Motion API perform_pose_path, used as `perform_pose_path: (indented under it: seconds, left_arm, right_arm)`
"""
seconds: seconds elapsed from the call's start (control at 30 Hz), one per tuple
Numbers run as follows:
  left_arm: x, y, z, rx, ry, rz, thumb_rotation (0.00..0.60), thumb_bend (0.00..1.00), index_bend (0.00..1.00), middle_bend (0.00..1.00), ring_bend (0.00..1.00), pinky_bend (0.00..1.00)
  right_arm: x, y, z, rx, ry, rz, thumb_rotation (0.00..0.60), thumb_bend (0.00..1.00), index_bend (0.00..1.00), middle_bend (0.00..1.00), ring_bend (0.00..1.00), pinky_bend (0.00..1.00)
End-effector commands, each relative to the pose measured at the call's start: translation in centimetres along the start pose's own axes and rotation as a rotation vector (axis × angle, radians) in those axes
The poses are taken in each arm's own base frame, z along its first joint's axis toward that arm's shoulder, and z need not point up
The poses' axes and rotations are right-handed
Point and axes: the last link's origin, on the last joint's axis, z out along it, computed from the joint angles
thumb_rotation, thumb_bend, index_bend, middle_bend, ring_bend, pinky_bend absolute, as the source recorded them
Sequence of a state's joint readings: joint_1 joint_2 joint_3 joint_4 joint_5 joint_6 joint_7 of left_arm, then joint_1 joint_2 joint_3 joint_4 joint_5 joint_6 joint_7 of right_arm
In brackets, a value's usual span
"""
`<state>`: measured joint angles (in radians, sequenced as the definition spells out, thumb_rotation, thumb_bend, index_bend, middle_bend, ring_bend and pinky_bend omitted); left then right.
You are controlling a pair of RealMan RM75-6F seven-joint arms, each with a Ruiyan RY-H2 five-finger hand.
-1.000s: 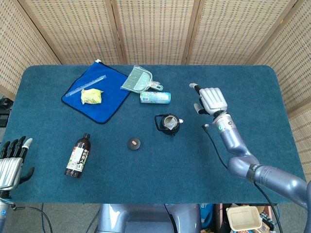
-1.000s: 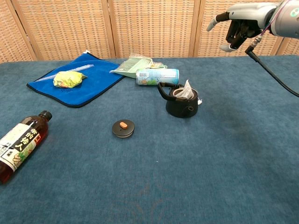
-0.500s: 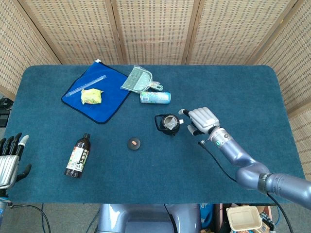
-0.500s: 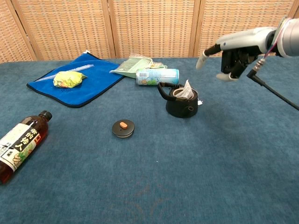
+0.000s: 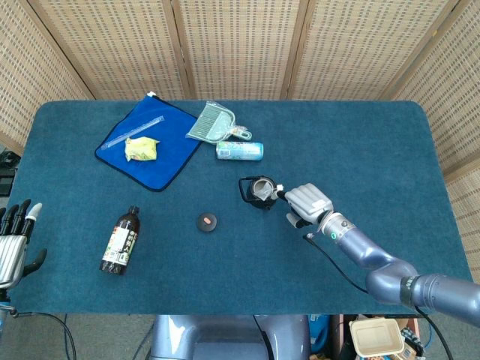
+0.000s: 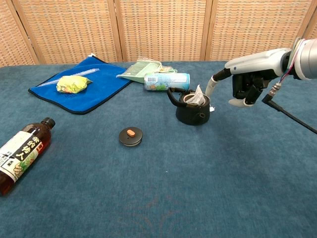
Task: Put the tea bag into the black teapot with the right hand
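Right hand (image 5: pixel 306 202) sits just beside the black teapot (image 5: pixel 259 192), at its 3 o'clock in the head view, one extended finger (image 6: pixel 214 83) reaching toward the tea bag (image 6: pixel 198 95); the other fingers curl under the palm, holding nothing. Tea bag stands partly inside the teapot's open mouth, its top poking up above the rim on the side facing the hand, long axis roughly upright. So from the fingertip the bag lies at about 9 o'clock and a little lower, near but contact can't be confirmed; the coming move looks like a push down into the pot. Left hand (image 5: pixel 13 244) is well apart at the worktop's (image 5: pixel 390 142) 8 o'clock edge, fingers apart, idle. Lid (image 5: pixel 207 222) lies on the worktop at the teapot's 8 o'clock. Versus a second ago: right hand has come down from high and far at the teapot's 2 o'clock to beside it; teapot and bag unmoved
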<state>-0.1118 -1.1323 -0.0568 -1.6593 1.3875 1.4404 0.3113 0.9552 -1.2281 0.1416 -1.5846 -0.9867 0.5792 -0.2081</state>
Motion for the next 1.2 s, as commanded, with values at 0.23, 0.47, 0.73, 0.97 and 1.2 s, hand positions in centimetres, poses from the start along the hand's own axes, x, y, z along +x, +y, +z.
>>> perform_pose_path:
  seconds: [0.23,0.47,0.73,0.97,1.2]
  left_arm:
    - [-0.5,0.1,-0.2,0.002,-0.025,0.002,0.6,0.35,0.0,0.0,0.0,0.0]
    - [-0.7,0.1,-0.2,0.001,-0.032,-0.001,0.6,0.35,0.0,0.0,0.0,0.0]
    - [-1.0,0.0,-0.3,0.006,-0.04,-0.003,0.6,0.35,0.0,0.0,0.0,0.0]
    - [-1.2,-0.2,-0.4,0.01,-0.045,-0.006,0.6,0.35,0.0,0.0,0.0,0.0]
    - [-1.3,-0.3,-0.4,0.014,-0.046,-0.008,0.6,0.35,0.0,0.0,0.0,0.0]
  right_arm:
    - [-0.4,-0.7,1.3,0.015,-0.011,-0.006,0.6,0.68,0.24,1.0,1.0,1.0]
    - [-0.3,-0.9,2.1,0.013,-0.014,-0.011,0.6,0.68,0.24,1.0,1.0,1.0]
    - [-0.2,-0.8,3.0,-0.001,-0.014,-0.018,0.6,0.68,0.24,1.0,1.0,1.0]
    - [-0.3,-0.9,3.7,-0.008,-0.02,-0.019,0.6,0.68,0.24,1.0,1.0,1.0]
    - [-0.2,-1.1,3.7,-0.007,-0.017,-0.026,0.6,0.68,0.24,1.0,1.0,1.0]
